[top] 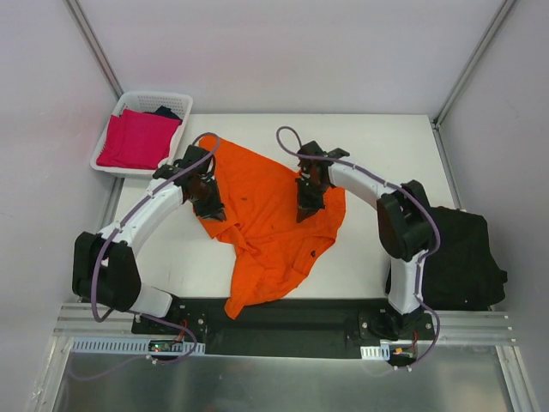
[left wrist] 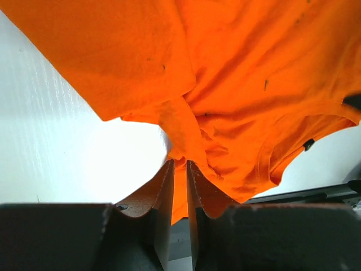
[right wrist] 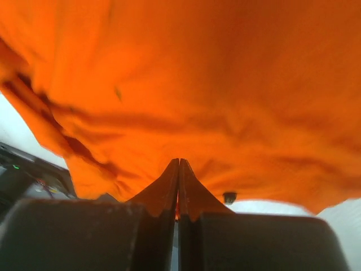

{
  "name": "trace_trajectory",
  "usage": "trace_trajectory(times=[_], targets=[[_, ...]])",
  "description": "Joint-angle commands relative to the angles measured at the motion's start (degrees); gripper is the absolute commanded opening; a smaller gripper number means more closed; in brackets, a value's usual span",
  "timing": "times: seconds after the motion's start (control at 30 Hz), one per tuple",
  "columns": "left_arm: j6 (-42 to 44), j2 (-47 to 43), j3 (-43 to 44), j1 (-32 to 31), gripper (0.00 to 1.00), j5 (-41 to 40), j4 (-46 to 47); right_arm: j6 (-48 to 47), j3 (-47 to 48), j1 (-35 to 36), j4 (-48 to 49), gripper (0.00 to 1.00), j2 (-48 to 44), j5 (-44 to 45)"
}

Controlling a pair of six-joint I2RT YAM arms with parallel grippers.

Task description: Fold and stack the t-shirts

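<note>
A bright orange t-shirt (top: 270, 215) lies crumpled across the middle of the white table (top: 377, 142), one end trailing over the near edge. My left gripper (top: 208, 204) is at its left edge. In the left wrist view the left gripper (left wrist: 179, 165) is nearly shut, empty, above the orange t-shirt (left wrist: 242, 73). My right gripper (top: 307, 204) stands over the shirt's right half. In the right wrist view the right gripper (right wrist: 179, 162) is pressed shut with nothing between its fingers. A magenta-pink t-shirt (top: 137, 137) lies folded in the basket, and a black t-shirt (top: 463, 257) hangs off the table's right side.
The white lattice basket (top: 156, 93) stands at the table's far left corner, with a dark cloth (top: 167, 112) behind the pink shirt. Grey walls close in the back and both sides. The arms' base rail (top: 283, 318) runs along the near edge.
</note>
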Motion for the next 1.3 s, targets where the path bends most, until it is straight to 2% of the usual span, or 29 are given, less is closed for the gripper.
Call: trace_trajectory(times=[0.0, 0.2, 0.73, 0.8, 0.97, 1.07, 1.27], targets=[[-1.6, -3.3, -0.6, -1.2, 0.15, -3.1, -3.4, -0.2, 8.0, -7.8, 3.0, 0.01, 3.7, -6.6], [-4.0, 0.0, 1.9, -4.5, 0.17, -3.8, -5.0, -0.6, 12.5, -14.7, 3.3, 0.01, 5.9, -7.8], [-1.6, 18.6, 24.9, -12.6, 0.18, -6.4, -12.2, -3.6, 16.2, -23.5, 5.7, 0.01, 13.9, -10.4], [-1.5, 19.4, 25.7, -13.0, 0.17, -8.0, -13.5, -4.4, 16.8, -23.7, 6.2, 0.01, 13.3, -7.3], [-2.1, 19.8, 25.8, -13.4, 0.17, -9.2, -15.2, -5.5, 18.0, -23.3, 6.6, 0.01, 10.2, 8.4], [-2.7, 20.0, 25.9, -13.4, 0.17, -10.0, -15.3, -6.3, 22.4, -22.4, 2.4, 0.01, 11.4, 15.6], [-1.8, 23.4, 29.9, -13.4, 0.17, -10.5, -15.3, -6.0, 23.6, -20.7, 0.1, 0.01, 11.7, 21.9]])
